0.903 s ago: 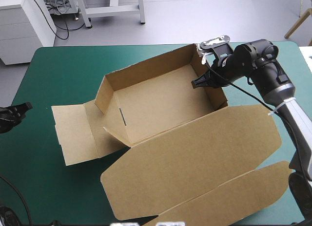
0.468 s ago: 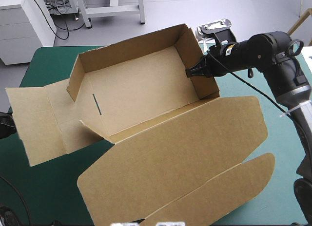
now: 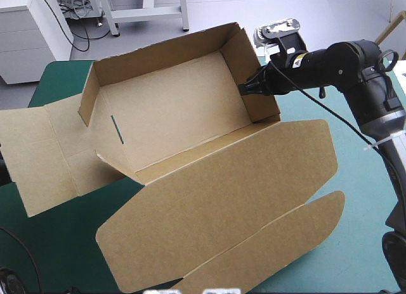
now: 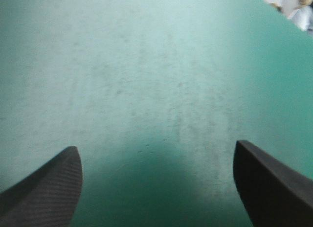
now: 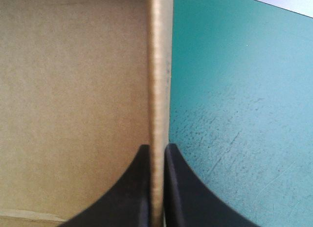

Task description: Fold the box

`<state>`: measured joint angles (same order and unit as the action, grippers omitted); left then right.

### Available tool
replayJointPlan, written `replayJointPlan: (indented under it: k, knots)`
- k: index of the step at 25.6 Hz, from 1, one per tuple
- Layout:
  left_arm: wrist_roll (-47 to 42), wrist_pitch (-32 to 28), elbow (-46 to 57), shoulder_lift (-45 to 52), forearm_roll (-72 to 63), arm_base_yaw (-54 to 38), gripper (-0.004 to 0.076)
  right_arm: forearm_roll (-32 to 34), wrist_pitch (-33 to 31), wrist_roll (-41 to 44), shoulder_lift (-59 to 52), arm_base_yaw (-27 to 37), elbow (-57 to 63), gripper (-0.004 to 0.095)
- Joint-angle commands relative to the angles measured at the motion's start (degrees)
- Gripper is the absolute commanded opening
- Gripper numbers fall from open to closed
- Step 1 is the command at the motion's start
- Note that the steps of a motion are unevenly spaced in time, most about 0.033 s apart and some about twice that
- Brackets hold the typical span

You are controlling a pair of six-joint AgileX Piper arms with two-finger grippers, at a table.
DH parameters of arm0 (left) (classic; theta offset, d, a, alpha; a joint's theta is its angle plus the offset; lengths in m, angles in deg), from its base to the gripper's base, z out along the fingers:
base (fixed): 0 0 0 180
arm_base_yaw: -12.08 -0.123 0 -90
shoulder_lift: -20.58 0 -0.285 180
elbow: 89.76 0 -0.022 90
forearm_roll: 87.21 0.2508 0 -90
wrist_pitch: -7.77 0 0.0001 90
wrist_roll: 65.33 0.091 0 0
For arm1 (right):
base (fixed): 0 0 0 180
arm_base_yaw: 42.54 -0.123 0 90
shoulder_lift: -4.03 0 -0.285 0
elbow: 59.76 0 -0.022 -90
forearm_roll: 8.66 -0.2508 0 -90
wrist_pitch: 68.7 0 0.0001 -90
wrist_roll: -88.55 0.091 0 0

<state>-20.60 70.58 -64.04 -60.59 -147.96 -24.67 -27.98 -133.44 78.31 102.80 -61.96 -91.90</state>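
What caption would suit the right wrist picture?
The right gripper clamps a raised wall of the brown box, teal-green cover beside it.

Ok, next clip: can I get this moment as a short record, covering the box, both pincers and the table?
box: brown, an open tray with its long walls raised
lid: flat, spread toward the table's near edge
right pincer: shut on the box, at its right end wall
left pincer: open, holding nothing, over bare cover
table: teal-green cover
task status: folding not finished
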Motion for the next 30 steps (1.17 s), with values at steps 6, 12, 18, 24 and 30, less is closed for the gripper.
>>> replayJointPlan:
  k: [6,12,18,24,30]
  knots:
    - [10.06,11.84,-1.18,2.2,-23.1,1.5,0.0601,-4.11,5.79,1.13,-0.87,1.22,-2.05,-0.0019]
    - [10.6,11.84,-1.18,2.28,-23.48,7.85,0.0601,-3.7,7.57,1.81,0.7,1.22,-2.05,-0.0019]
    - [13.36,11.84,-1.18,2.28,-30.45,12.26,0.0601,-0.64,10.0,2.08,1.54,1.22,-0.89,-0.0019]
    - [14.18,11.84,-1.18,2.28,-35.71,17.98,0.0601,1.99,13.12,3.35,1.9,1.22,3.43,-0.0018]
    - [14.15,11.84,-7.33,2.28,-36.22,23.03,0.0601,2.99,15.26,3.99,1.9,1.12,4.74,-0.0017]
